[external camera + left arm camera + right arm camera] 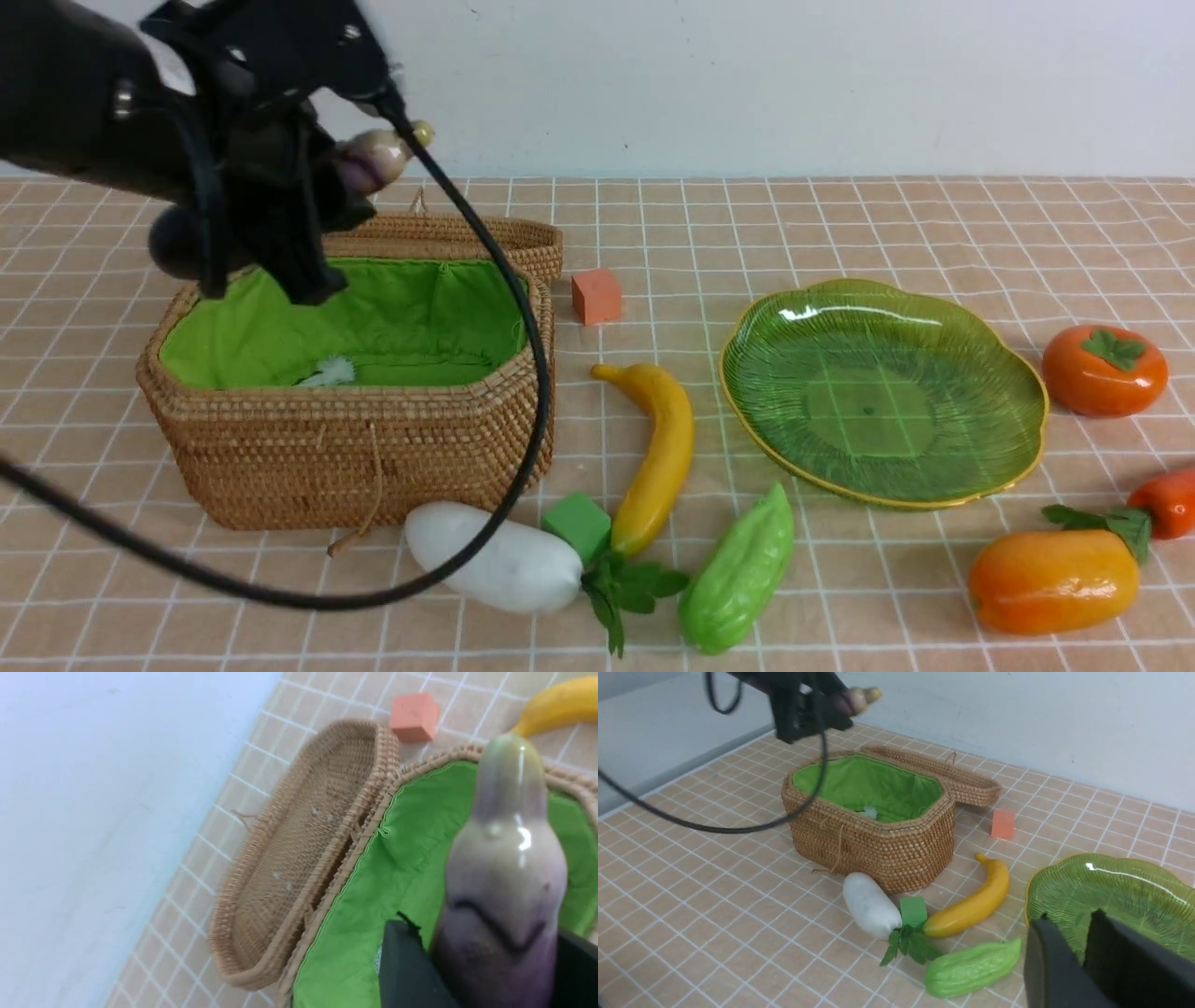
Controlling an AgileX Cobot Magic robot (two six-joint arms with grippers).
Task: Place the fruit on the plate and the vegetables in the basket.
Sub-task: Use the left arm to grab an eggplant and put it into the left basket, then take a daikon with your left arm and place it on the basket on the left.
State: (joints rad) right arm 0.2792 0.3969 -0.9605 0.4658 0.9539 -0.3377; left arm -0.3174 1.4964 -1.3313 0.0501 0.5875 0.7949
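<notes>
My left gripper (486, 952) is shut on the purple eggplant (378, 154) and holds it in the air over the back left of the open basket (345, 448) with its green lining. On the cloth lie the white radish (504, 560), the light-green gourd (742, 569) and the banana (658, 457), all in front of or beside the basket. The green plate (882, 392) is bare. A persimmon (1104, 369), a mango (1055, 579) and a carrot (1167, 504) lie to its right. My right gripper (1069, 917) is held up in the air well in front of the plate, slightly open, with nothing between its fingers.
The wicker lid (467, 233) leans behind the basket. An orange cube (597, 296) sits between basket and plate, and a green cube (579, 525) touches the radish's leaves. The left arm's black cable (532, 373) loops in front of the basket. A small white tuft (329, 373) lies inside it.
</notes>
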